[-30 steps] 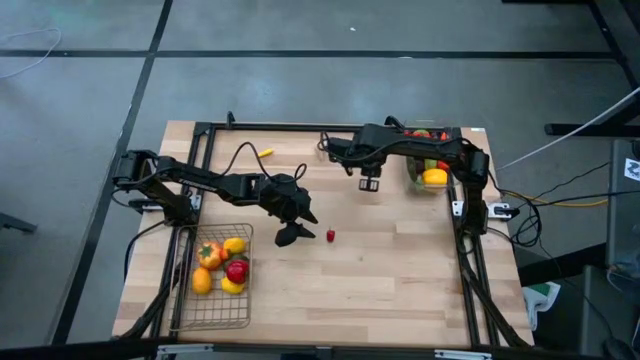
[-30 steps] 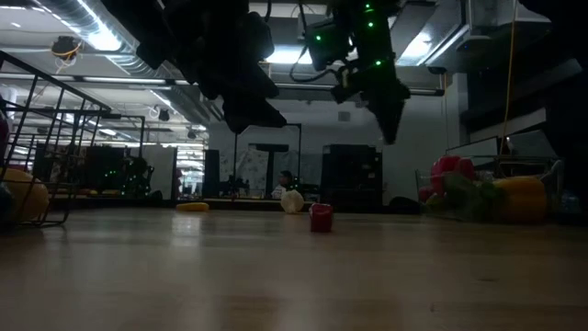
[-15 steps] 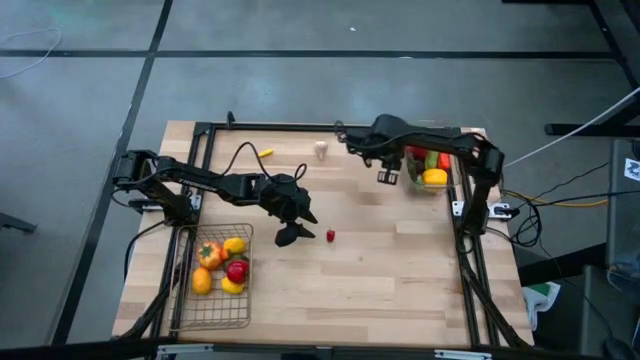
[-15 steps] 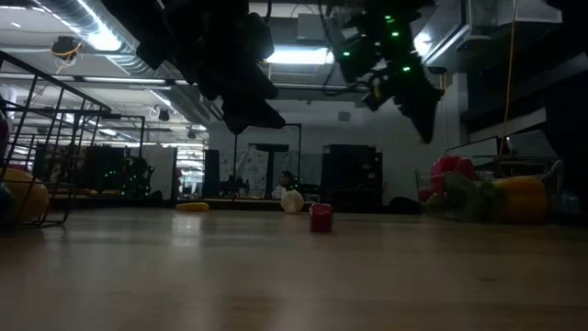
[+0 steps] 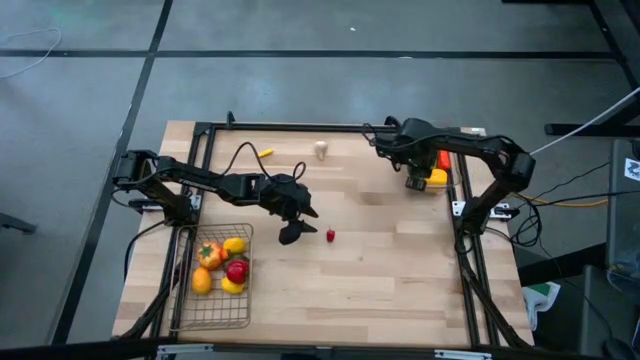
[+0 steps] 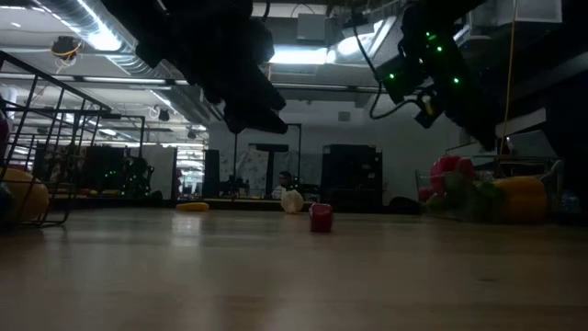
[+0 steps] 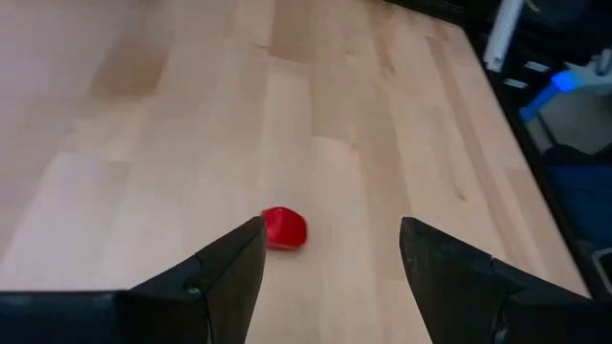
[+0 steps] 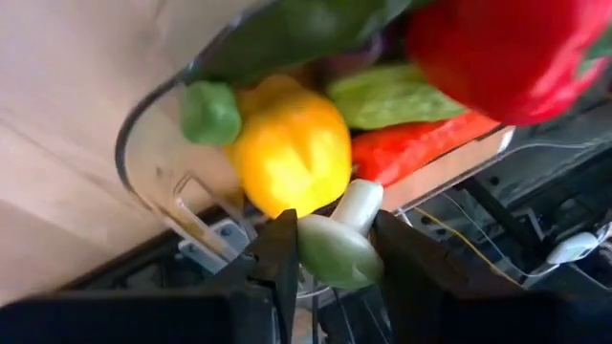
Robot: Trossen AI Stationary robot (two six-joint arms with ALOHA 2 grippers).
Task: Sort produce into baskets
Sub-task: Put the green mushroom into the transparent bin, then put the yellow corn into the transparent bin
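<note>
right gripper [image 8: 330, 250] pinches a pale green veg piece [image 8: 337, 247] over the clear bin [image 8: 158, 186], left gripper [image 7: 330, 250] hangs open above small red piece [image 7: 283, 228].

Pale matt wood table [image 5: 380, 270] — glossy clear-plastic bin [image 8: 158, 182].

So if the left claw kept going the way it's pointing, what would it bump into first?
Probably the small red piece. It lies on the table just ahead of the open left gripper, nearer one finger.
</note>
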